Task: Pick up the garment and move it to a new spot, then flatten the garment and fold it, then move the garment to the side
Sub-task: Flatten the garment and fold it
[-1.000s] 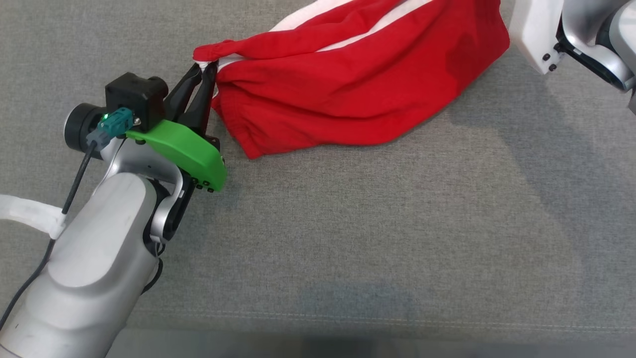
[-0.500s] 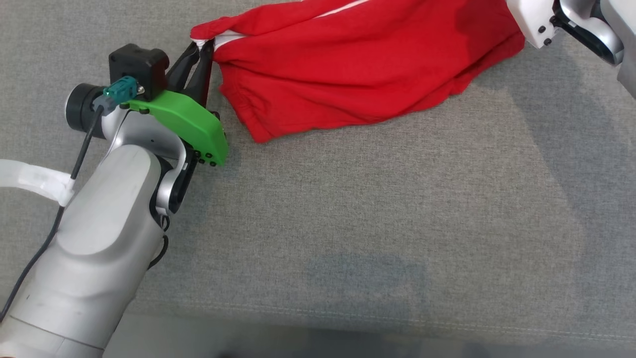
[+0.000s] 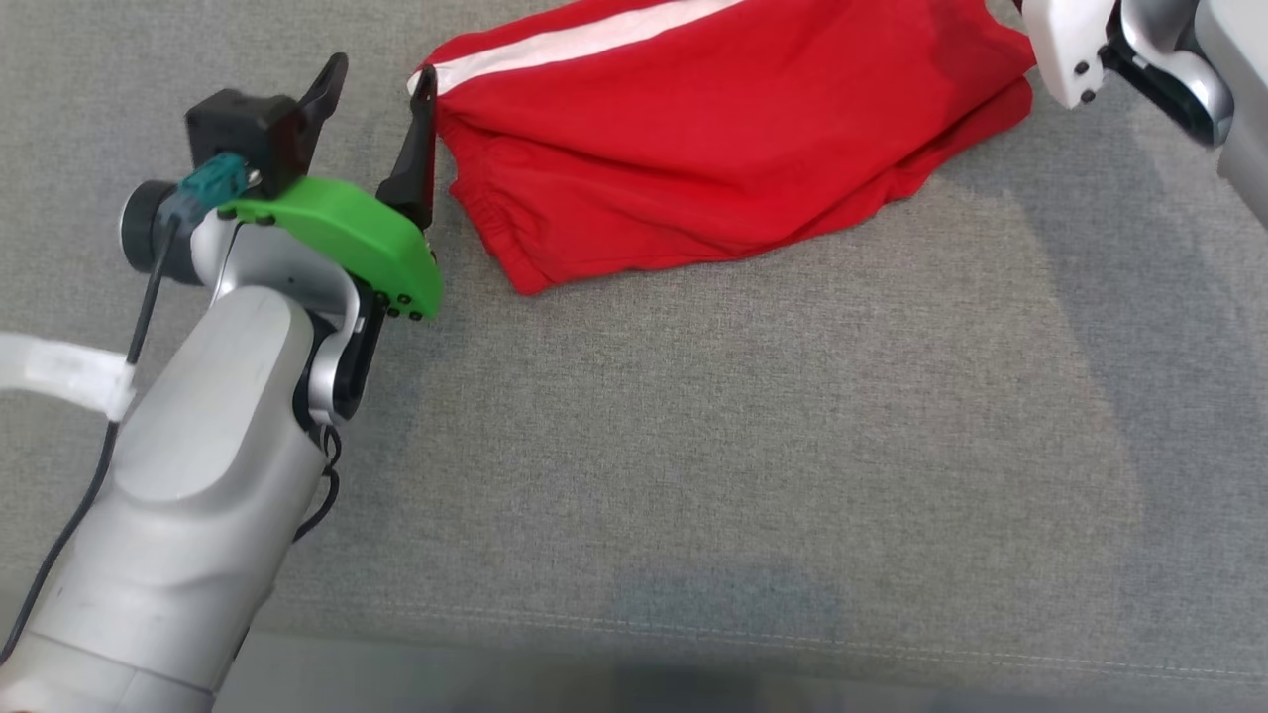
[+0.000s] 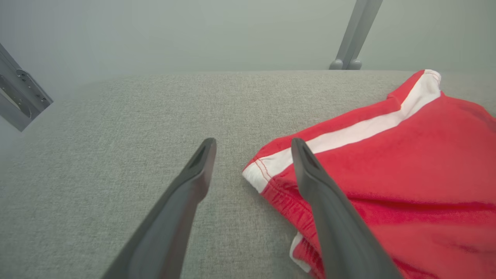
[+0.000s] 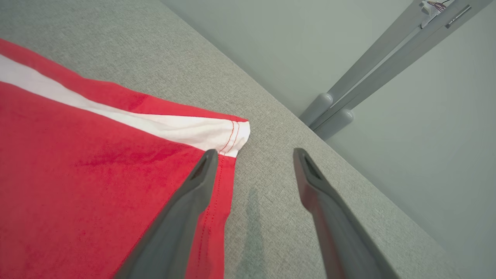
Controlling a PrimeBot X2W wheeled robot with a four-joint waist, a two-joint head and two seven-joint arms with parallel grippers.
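Note:
The garment [image 3: 713,149] is red with a white side stripe and lies folded on the grey cloth surface at the top of the head view. My left gripper [image 3: 381,84] is open at its left corner, with its right finger touching the cloth edge. In the left wrist view the garment [image 4: 407,174] has its white-hemmed corner between the spread fingers of my left gripper [image 4: 254,145]. In the right wrist view my right gripper [image 5: 254,155] is open just off the other corner of the garment [image 5: 97,174]. Its pale wrist [image 3: 1065,50] shows at the upper right.
Grey fabric [image 3: 743,446] covers the whole work surface, with a seam near its front edge [image 3: 792,639]. Beyond the far edge, grey metal posts [image 4: 350,38] [image 5: 348,104] stand against a pale wall. A grey bracket [image 4: 19,97] shows at the left.
Both grippers have opened and let go of the garment's corners. The garment has settled flat on the surface, its white stripe now showing on top.

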